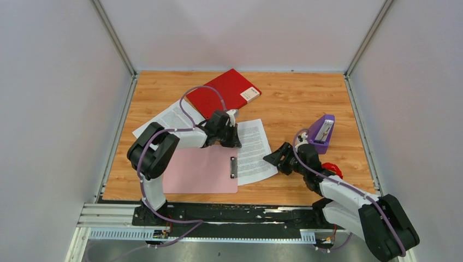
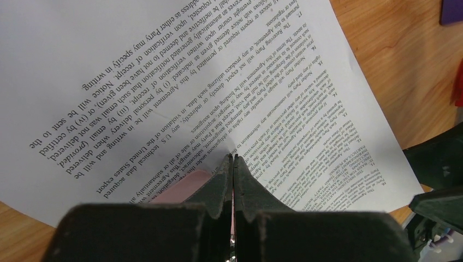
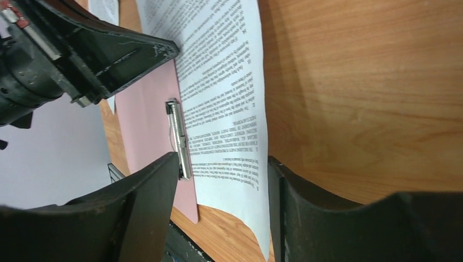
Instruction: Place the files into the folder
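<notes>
Though your left gripper is clenched on the edge of one printed sheet just right of the pink clipboard, and your right gripper hangs spread over that sheet's near end, you have filed nothing yet. The red folder lies closed beyond the clipboard, and a second sheet lies beyond its left corner.

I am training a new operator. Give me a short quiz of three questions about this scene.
1. True or false: the red folder lies open.
2. Which gripper has its jaws apart? A) left B) right
3. Fill in: the metal clip sits on the pink ____.
Key: 1 false, the red folder is closed. 2 B, the right gripper. 3 clipboard.
</notes>
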Controlling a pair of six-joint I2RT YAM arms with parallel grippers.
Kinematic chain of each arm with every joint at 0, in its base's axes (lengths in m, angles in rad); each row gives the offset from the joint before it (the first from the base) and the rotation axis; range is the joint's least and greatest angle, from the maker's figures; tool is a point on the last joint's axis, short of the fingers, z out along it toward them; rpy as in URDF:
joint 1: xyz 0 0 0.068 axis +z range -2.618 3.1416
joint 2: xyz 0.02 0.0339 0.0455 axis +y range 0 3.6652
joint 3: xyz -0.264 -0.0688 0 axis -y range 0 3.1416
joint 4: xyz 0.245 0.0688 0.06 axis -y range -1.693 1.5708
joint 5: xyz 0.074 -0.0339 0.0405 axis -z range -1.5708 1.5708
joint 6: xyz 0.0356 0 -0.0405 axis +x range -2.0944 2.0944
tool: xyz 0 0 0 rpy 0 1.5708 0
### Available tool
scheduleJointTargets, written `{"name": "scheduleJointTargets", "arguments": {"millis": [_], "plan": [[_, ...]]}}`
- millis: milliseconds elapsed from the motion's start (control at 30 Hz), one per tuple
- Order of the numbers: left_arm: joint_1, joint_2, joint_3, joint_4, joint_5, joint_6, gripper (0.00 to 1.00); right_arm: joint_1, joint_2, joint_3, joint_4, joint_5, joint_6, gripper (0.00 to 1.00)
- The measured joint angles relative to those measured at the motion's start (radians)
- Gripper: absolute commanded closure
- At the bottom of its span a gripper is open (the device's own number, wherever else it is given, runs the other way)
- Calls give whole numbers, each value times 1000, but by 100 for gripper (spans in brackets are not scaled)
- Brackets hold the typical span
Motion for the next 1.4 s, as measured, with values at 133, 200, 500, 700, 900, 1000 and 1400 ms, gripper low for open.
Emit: {"name": "scheduleJointTargets", "arguments": {"millis": [133,200,500,700,900,1000,1400], "plan": [[-2,-4,-2,-7,8,0,99,0,31,2,-16,6,-21,71],[-3,-9,-2,-19,12,3,93,0,32,10,-39,14,-41,88],[-10,-97,166,-311,12,190,45,0,-27,266,-299,101,-272,100],[-10,-214,430,-471,89,452,41,0,-32,517,-446,33,-539,100],[-3,-451,417,-560,169,737,30,0,-33,672,-576,-120,-750,100],[16,-559,399,-593,239,845,15,0,-64,710,-619,-222,-814,100],[40,-710,267,-640,404,957,0,0,-175,897,-827,-726,-1050,100]]}}
